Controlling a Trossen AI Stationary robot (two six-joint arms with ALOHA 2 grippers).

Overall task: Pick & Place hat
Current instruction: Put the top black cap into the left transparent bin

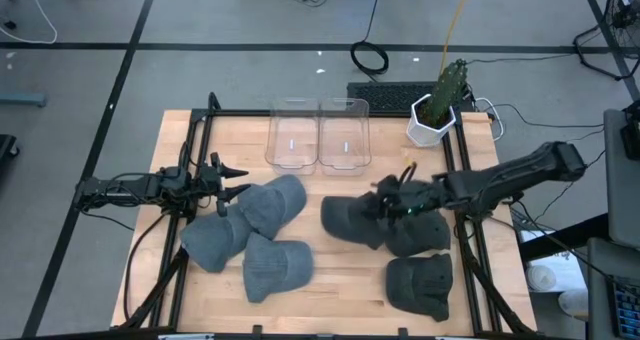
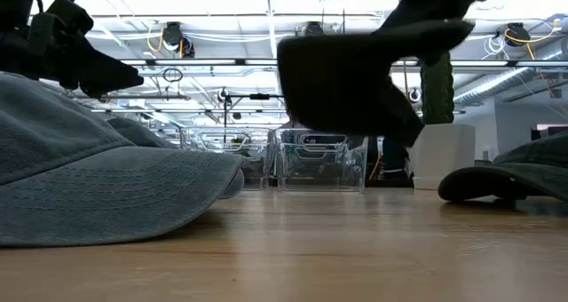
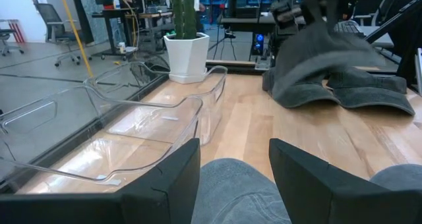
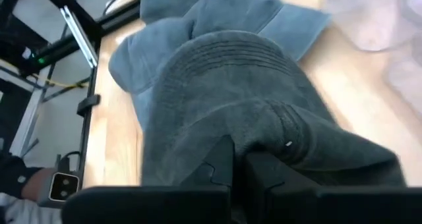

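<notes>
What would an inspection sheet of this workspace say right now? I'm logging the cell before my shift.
Surface: wooden table, bare between the items.
Job's things: three light grey hats on the left, three dark hats on the right, one of them lifted; two clear bins at the back.
Clutter: potted cactus at the back right corner.
End effectors: right shut on the lifted dark hat; left open above a grey hat.
Cables: loose cords on the floor behind the table.
Surroundings: keyboard, grey floor.

Bright even overhead lighting, ceiling lamps (image 2: 173, 35) glaring, lifted hat (image 2: 342, 84) silhouetted and blurred, soft shadows
</notes>
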